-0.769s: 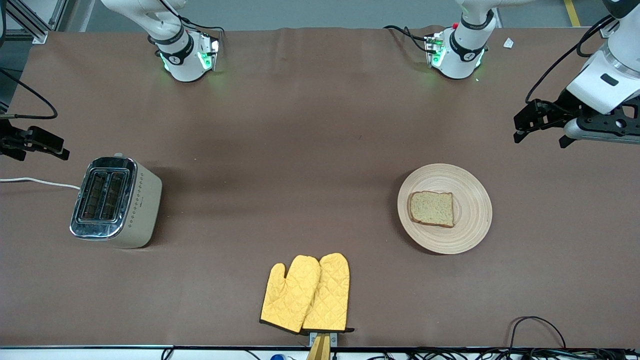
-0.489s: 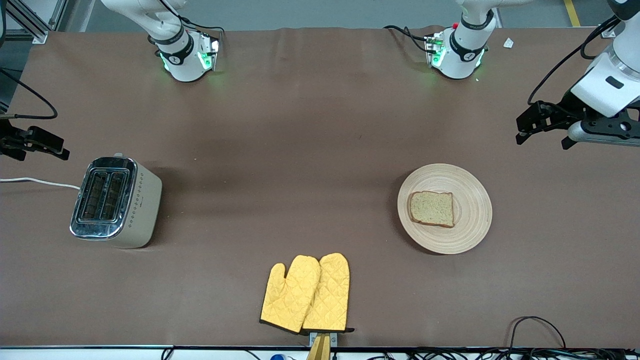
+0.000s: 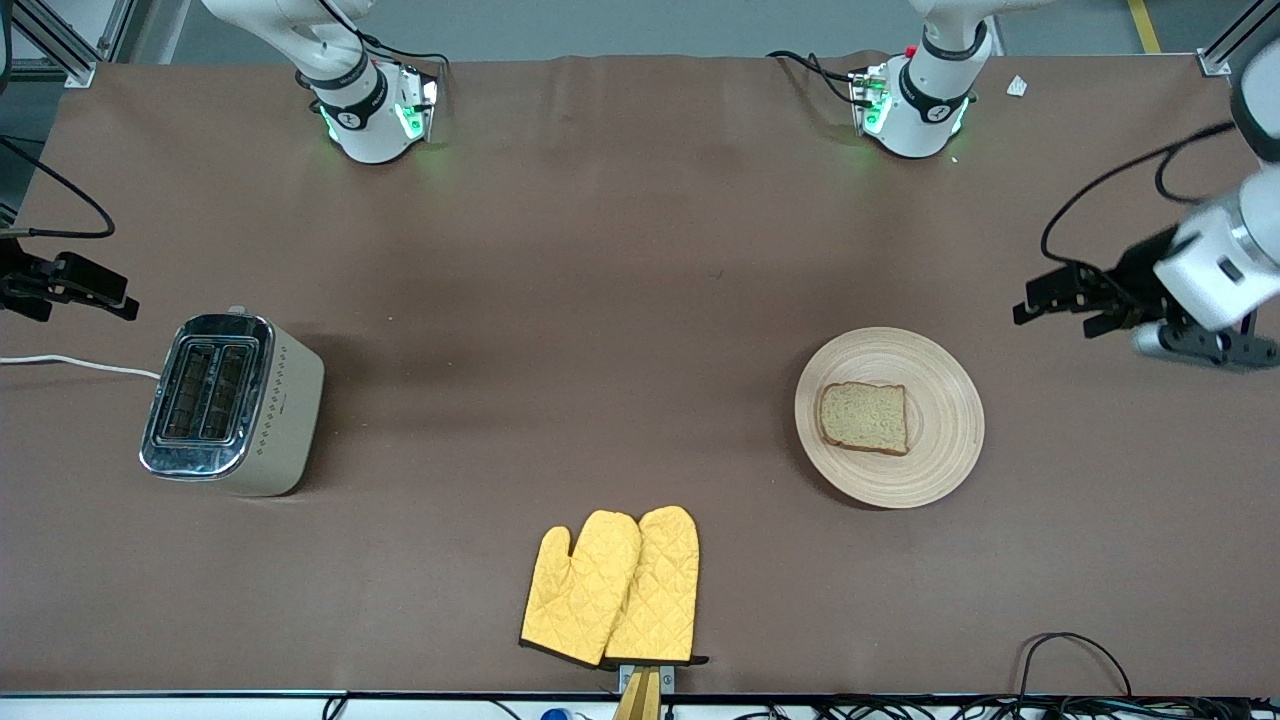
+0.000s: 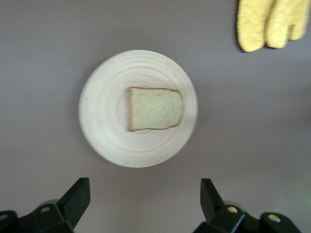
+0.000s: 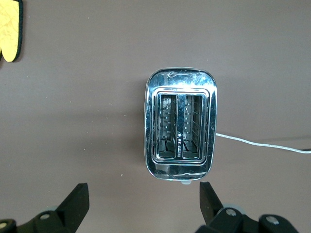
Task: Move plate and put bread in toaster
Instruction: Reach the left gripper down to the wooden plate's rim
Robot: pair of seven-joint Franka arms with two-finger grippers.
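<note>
Round, shallow, pale beige wooden plate [image 3: 890, 417] with concentric ring grooves lies flat on the brown worktop [image 3: 600, 300], toward the left arm's end. One square slice of light brown speckled bread [image 3: 864, 417] with darker crust lies flat on the plate, slightly off its middle.

Boxy cream-beige toaster [image 3: 232, 403] with chrome top stands toward the right arm's end of the worktop, well apart from the plate. Both slots face up; white cord [image 3: 75, 363] runs off the worktop edge. No bread visible in the slots in the right wrist view.

Pair of yellow quilted oven mitts [image 3: 612, 587] lies between toaster and plate, nearer the front camera than both.

Left end effector [image 3: 1060, 303] is up over bare worktop beside the plate rim; fingers spread wide, holding nothing. The left wrist view shows plate and bread between its fingertips [image 4: 77, 194].

Right end effector [image 3: 75, 287] waits over the worktop edge near the toaster, fingers wide apart, empty.
</note>
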